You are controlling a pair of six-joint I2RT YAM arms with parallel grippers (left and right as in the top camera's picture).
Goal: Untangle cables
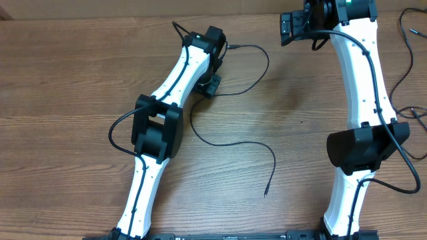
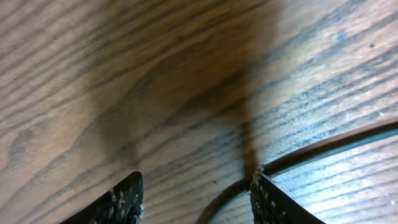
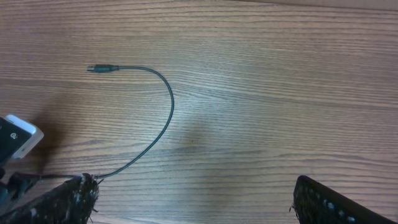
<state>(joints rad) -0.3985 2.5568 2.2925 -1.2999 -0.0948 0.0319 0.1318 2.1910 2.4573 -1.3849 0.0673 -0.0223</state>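
A thin black cable (image 1: 257, 77) with a small plug near my left wrist arcs right and back down to my left gripper (image 1: 211, 87). From there a black strand (image 1: 227, 143) runs on across the table to a free end at the front. In the left wrist view my left gripper (image 2: 196, 180) is open, low over the wood. The cable (image 2: 311, 149) passes between its fingers, right against the right finger. My right gripper (image 1: 292, 29) is at the far edge, open and empty (image 3: 193, 186). The right wrist view shows the plug-ended cable (image 3: 169, 102) ahead, apart from that gripper.
The tabletop is brown wood grain (image 1: 80, 67). More black cords (image 1: 403, 80) lie along the right edge beside the right arm. A white block (image 3: 15, 138) shows at the left edge of the right wrist view.
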